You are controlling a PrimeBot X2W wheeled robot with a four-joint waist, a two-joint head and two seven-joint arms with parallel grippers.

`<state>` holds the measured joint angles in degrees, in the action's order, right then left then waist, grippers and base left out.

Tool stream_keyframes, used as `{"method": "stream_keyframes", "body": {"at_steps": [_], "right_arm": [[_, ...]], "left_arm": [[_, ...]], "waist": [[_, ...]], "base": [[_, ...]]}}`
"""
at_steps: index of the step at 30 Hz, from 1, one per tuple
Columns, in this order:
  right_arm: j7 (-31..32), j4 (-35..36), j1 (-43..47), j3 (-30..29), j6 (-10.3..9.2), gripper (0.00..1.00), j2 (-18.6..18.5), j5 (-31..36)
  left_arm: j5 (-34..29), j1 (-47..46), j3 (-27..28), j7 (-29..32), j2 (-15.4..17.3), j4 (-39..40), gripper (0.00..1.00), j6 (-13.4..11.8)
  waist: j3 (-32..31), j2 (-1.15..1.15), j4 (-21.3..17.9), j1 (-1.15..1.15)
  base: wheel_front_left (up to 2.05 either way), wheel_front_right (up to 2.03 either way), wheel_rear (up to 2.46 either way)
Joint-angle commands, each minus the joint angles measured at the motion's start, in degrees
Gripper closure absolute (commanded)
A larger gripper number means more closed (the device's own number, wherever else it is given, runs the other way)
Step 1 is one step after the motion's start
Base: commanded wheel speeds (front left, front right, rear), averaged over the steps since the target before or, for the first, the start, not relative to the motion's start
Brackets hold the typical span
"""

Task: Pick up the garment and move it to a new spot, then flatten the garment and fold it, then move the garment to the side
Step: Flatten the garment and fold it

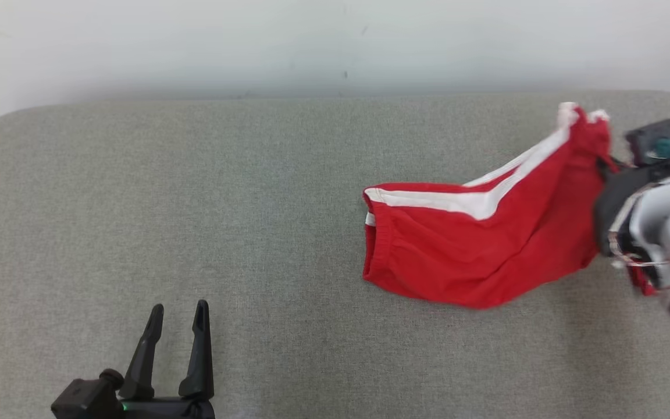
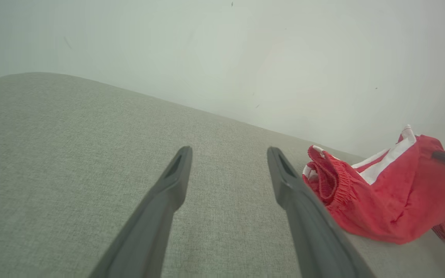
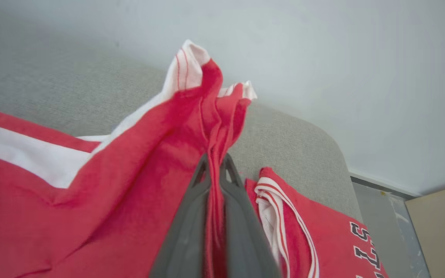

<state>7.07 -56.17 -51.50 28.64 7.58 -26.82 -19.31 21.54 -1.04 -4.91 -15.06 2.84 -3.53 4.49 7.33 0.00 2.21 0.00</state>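
One end of the red shorts (image 1: 486,244) is pinched between the closed fingers of the right gripper (image 3: 215,164) and lifted off the grey padded surface (image 1: 195,203). The rest sags down to the left, and the elastic waistband end lies on the padding. The long axis of the shorts runs across the head view, low at the left and high at the right, following the white side stripe. The left gripper (image 1: 179,307) sits near the front edge with its fingers spread wide and holding nothing, well apart from the cloth. From there the shorts lie ahead and to the right, the waistband being their nearest part, so any carry looks like the right arm's job. In the head view bunched fabric hides the right fingertips, and I cannot tell which hem or corner is clamped. A second red garment with lettering (image 3: 323,231) lies just beside the held end, cut off by the frame edge.
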Motion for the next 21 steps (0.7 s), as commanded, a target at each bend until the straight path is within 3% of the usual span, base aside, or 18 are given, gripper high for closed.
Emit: {"method": "stream_keyframes", "body": {"at_steps": [1,8,21], "right_arm": [[0.86,2.07,0.14,1.07,-0.17,1.0,1.99,0.62],[8.03,10.41,2.44,5.99,-0.17,1.0,7.74,-2.66],[14.62,14.94,5.64,9.71,-0.17,1.0,14.63,-3.03]], "left_arm": [[0.63,0.83,-0.03,-0.1,0.09,-0.14,0.0,-0.1],[1.11,0.97,0.06,-0.1,0.08,-0.35,0.0,0.02],[1.14,0.03,-0.79,-0.1,0.08,0.41,0.0,-0.37]], "waist": [[-0.54,0.0,0.21,0.0],[-0.53,0.0,1.43,0.0],[0.95,0.0,3.62,0.0]], "base": [[0.0,0.0,0.0],[0.0,0.0,0.0],[0.0,0.0,0.0]]}}
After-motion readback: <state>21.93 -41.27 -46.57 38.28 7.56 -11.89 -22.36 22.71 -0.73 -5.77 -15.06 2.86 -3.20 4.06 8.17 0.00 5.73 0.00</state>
